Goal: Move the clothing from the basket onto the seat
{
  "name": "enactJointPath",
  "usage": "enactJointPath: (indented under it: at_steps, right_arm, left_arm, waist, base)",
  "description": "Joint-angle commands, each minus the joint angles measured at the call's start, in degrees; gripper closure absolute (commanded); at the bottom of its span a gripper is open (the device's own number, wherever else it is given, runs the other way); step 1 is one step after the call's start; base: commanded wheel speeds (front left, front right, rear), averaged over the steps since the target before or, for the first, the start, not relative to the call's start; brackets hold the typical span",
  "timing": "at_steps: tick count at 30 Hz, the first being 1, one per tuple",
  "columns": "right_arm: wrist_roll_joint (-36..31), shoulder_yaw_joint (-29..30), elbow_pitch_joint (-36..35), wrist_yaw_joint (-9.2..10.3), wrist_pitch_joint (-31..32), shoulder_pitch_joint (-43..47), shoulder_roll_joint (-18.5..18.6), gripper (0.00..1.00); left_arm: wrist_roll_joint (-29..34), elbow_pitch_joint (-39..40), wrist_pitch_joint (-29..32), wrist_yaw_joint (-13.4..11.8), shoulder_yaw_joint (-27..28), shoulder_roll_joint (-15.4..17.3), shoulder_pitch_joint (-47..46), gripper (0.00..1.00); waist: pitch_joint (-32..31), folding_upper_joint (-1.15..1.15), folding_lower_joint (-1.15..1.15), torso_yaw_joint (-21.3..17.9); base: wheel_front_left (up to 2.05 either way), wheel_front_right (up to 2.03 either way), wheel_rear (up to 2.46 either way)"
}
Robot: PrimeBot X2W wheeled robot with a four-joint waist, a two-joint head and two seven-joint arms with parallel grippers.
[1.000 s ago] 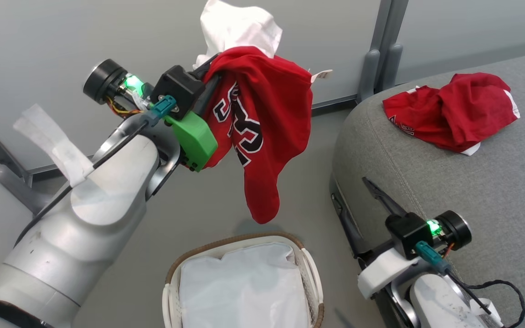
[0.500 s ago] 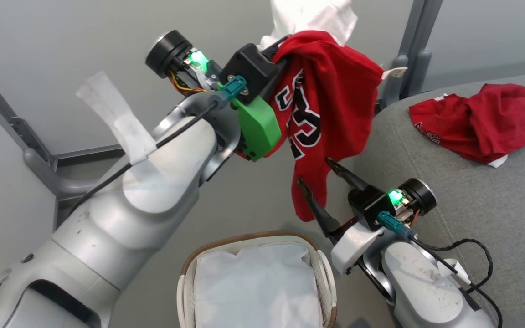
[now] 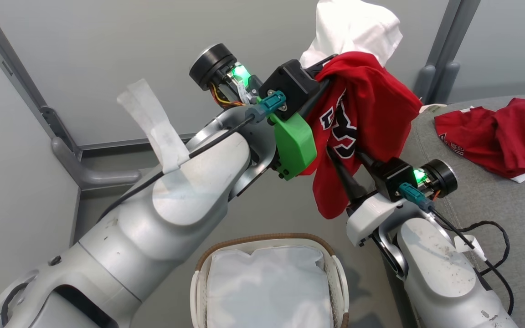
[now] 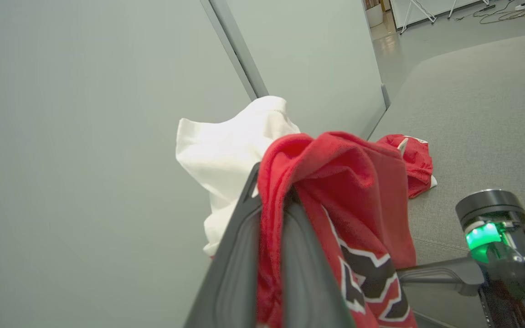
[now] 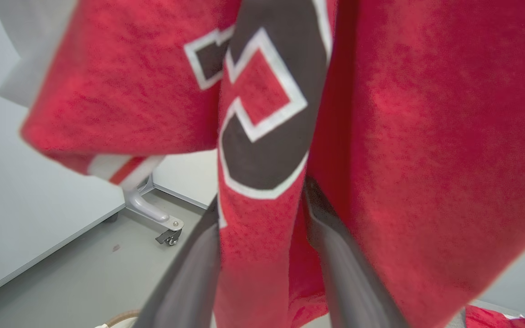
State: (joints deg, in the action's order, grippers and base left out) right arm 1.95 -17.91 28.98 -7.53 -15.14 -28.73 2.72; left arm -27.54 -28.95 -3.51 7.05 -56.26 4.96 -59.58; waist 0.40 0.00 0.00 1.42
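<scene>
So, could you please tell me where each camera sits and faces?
Head view: on the head, looking down at basket, seat, jersey; left forearm, right forearm show.
Left wrist view: on that wrist, along the left end effector, shut on the jersey, toward the seat.
Right wrist view: on that wrist, up along the right end effector, fingers flanking a jersey fold.
Shared: all show the jersey.

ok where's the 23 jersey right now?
Head view, upper centre: the 23 jersey hangs pinched in the left fingers, above the basket and just left of the seat, its lower fold between the right fingers.
</scene>
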Motion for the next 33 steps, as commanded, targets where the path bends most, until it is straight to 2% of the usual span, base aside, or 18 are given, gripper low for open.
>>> enactJointPath:
  at_steps: [1,11,12,13,14,15,16,24,33]
  right_arm:
    - [-0.3,0.6,-0.3,0.08,0.0,-0.2,0.3,1.00]
    - [0.0,1.5,-1.8,0.08,0.0,1.3,0.3,1.00]
    - [0.1,1.7,-2.0,0.08,0.0,1.3,0.3,1.00]
    - [0.3,2.0,-2.3,0.08,0.0,1.4,0.3,1.00]
    - [0.3,2.2,-2.4,0.08,0.0,1.6,0.3,1.00]
    - [0.5,2.6,-2.7,0.08,0.0,1.7,0.3,1.00]
    - [0.5,3.0,-2.9,0.08,0.0,1.8,0.3,1.00]
    - [-1.5,8.8,-4.2,0.08,0.0,2.2,0.3,1.00]
    - [-3.8,13.9,-6.8,0.08,0.0,2.8,0.2,1.00]
  left_arm:
    - [-0.2,0.1,0.0,-0.2,-0.1,0.5,1.1,1.00]
    - [-2.3,-1.3,-2.0,-1.3,0.9,2.5,4.8,1.00]
    - [-2.5,-1.6,-2.3,-1.3,0.9,2.8,5.3,0.95]
    - [-2.6,-1.9,-2.7,-1.3,0.8,3.0,6.0,0.70]
    - [-3.0,-2.1,-3.1,-1.4,1.0,3.2,6.6,0.56]
    - [-3.2,-2.5,-3.9,-1.5,1.2,3.4,7.4,0.07]
    - [-3.6,-2.9,-4.4,-1.7,1.4,3.5,8.2,0.00]
    - [-5.6,-7.6,-9.9,-2.4,2.4,3.6,14.9,0.00]
    - [-6.0,-8.4,-11.7,-2.7,6.5,2.8,21.8,0.00]
  waist:
    - [-0.1,0.00,0.00,0.0]
    - [-0.2,0.00,0.00,-1.8]
    - [-0.2,0.00,0.00,-1.9]
    - [-0.2,0.00,0.00,-2.1]
    - [-0.2,0.00,0.00,-2.3]
    - [-0.1,0.00,0.00,-2.5]
    - [-0.1,0.00,0.00,-2.6]
    - [0.3,0.00,0.00,-3.2]
    - [0.8,0.00,0.00,-4.4]
  base:
    - [0.00,0.00,0.00]
    - [0.00,0.00,0.00]
    - [0.00,0.00,0.00]
    - [0.00,0.00,0.00]
    - [0.00,0.00,0.00]
    - [0.00,0.00,0.00]
    - [0.00,0.00,0.00]
    - [0.00,0.00,0.00]
    - [0.00,0.00,0.00]
